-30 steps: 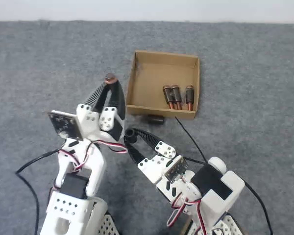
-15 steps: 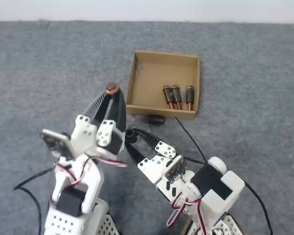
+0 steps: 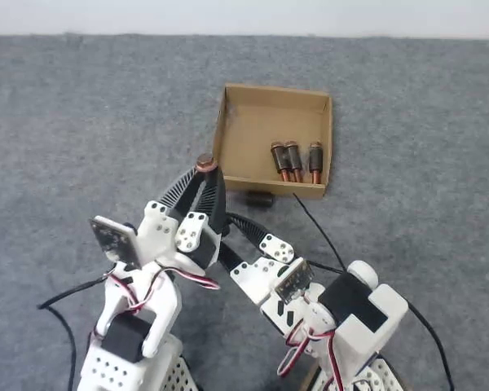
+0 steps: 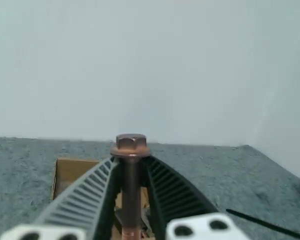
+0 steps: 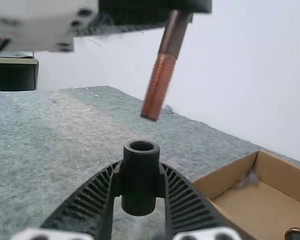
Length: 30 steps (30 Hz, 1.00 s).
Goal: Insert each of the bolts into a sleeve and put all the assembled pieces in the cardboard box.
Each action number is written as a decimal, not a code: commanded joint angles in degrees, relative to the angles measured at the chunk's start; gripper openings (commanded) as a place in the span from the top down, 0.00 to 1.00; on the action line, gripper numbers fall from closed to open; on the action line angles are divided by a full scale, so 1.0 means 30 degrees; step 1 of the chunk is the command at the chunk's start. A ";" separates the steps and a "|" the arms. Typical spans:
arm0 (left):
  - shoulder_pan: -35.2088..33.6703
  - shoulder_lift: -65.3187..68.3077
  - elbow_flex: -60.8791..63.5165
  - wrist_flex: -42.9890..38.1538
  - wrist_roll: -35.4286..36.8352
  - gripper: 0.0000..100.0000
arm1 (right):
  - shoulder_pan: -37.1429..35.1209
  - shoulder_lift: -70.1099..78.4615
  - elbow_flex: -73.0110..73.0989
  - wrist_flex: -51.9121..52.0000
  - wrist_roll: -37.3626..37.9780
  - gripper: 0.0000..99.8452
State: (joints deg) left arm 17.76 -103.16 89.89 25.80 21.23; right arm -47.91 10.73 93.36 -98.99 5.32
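Sitting on the grey carpet, the cardboard box holds three assembled pieces. The left gripper has its fingers clamped on a bolt, whose threaded tip hangs just above the sleeve clamped upright in the fingers of the right gripper.

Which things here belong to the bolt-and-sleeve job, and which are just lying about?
Job:
copper hex-head bolt in left gripper
black cylindrical sleeve in right gripper
second black sleeve on the grey carpet
open cardboard box
three assembled pieces inside

Lying about:
black cable by the box
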 commanded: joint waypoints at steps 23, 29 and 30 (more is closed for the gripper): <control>0.0352 -0.0381 0.1538 -0.1436 -0.0703 0.99 | 0.1802 -0.1158 -0.0176 -0.0454 0.0176 0.99; 0.0996 -0.0381 0.1451 -0.0645 -0.0703 0.99 | 0.1861 -0.1158 -0.0176 -0.0454 0.0176 0.99; 0.0996 -0.0381 0.1451 -0.0645 -0.0703 0.99 | 0.1978 -0.1158 -0.0176 -0.0454 0.0176 0.99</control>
State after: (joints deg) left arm 20.04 -103.16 94.99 24.04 19.47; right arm -43.60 10.73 93.36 -98.99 5.41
